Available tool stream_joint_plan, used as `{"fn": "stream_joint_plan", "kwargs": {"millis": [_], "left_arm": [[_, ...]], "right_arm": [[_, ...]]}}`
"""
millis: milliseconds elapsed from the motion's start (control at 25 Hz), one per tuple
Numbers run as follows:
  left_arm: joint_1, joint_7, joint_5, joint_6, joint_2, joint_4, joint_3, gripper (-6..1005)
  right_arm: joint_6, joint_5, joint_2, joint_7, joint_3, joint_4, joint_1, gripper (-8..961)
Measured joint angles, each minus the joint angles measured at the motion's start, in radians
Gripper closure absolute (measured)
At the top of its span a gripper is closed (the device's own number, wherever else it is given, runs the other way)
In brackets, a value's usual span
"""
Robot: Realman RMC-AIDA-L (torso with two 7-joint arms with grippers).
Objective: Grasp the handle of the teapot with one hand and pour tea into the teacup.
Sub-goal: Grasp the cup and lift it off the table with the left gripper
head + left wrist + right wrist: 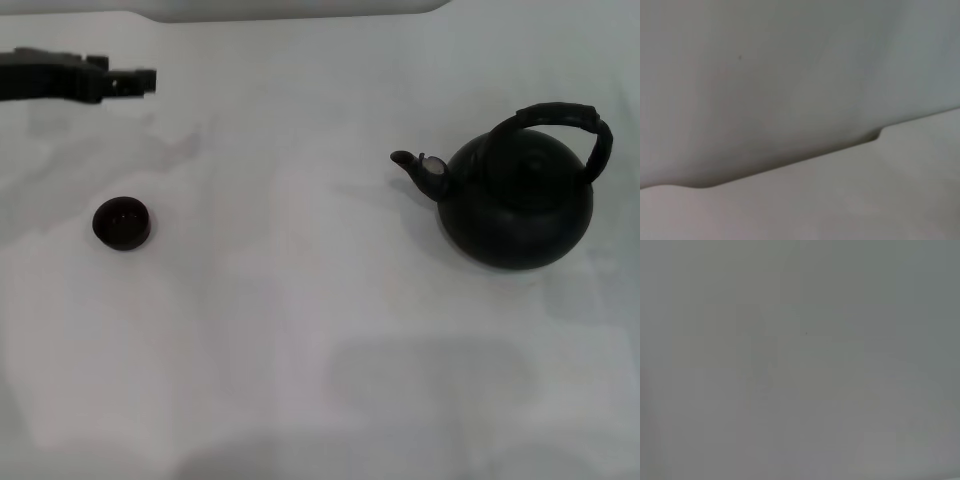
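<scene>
The teapot [517,200] stands upright on the white table [300,330], on the right side of the head view, its short spout [412,165] pointing toward the robot's left. The handle [562,120] arches over the pot's top, ribbed and black, leaning a little toward the far right side, with nothing touching it. The cup [121,222] sits well apart from the pot, far over on the left side of the table, upright, its inside dark. Between the two lies only bare white cloth with faint creases and shadows. The left gripper [140,81] reaches in from the left edge near the far side of the table, beyond the cup and apart from it, hanging above the surface and holding nothing; whether its fingers are spread or closed cannot be told from this angle. The left wrist view shows only a pale wall [790,75] meeting a white surface along a slanting edge, with a small step in that edge. The right wrist view is a plain grey field with nothing to make out. The right gripper does not appear in any view, and its arm is out of the head view altogether.
</scene>
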Motion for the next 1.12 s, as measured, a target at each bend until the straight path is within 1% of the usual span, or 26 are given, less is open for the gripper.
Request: {"fn": "stream_joint_plan", "kwargs": {"millis": [80, 240, 400, 600, 720, 840, 920, 1120], "left_arm": [[-0.017, -0.05, 0.083, -0.082, -0.007, 0.038, -0.035, 277], [-0.034, -0.128, 0.229, -0.141, -0.012, 0.083, -0.043, 274], [-0.052, -0.146, 0.299, -0.176, -0.021, 0.092, -0.039, 270], [-0.076, -0.15, 0.386, -0.187, -0.042, 0.089, -0.037, 264], [-0.088, -0.151, 0.41, -0.182, -0.049, 0.066, -0.027, 260], [-0.104, -0.156, 0.416, -0.188, -0.047, 0.041, 0.006, 256], [-0.107, -0.165, 0.432, -0.18, -0.048, 0.04, 0.045, 252], [-0.117, -0.192, 0.467, -0.176, -0.049, 0.012, 0.072, 242]], "right_arm": [[0.0, 0.0, 0.0, 0.0, 0.0, 0.0, 0.001, 94], [0.002, 0.0, 0.0, -0.001, 0.0, 0.0, 0.004, 93], [0.008, 0.0, 0.0, -0.001, 0.0, 0.0, 0.006, 93], [0.016, 0.0, 0.0, 0.001, 0.0, 0.0, 0.006, 93], [0.019, 0.0, 0.001, 0.001, 0.0, 0.0, 0.006, 93], [0.021, 0.0, 0.001, 0.001, 0.0, 0.0, 0.006, 93], [0.021, 0.001, 0.001, 0.001, 0.0, 0.0, 0.006, 94], [0.021, 0.001, 0.001, 0.001, 0.0, 0.0, 0.005, 94]]}}
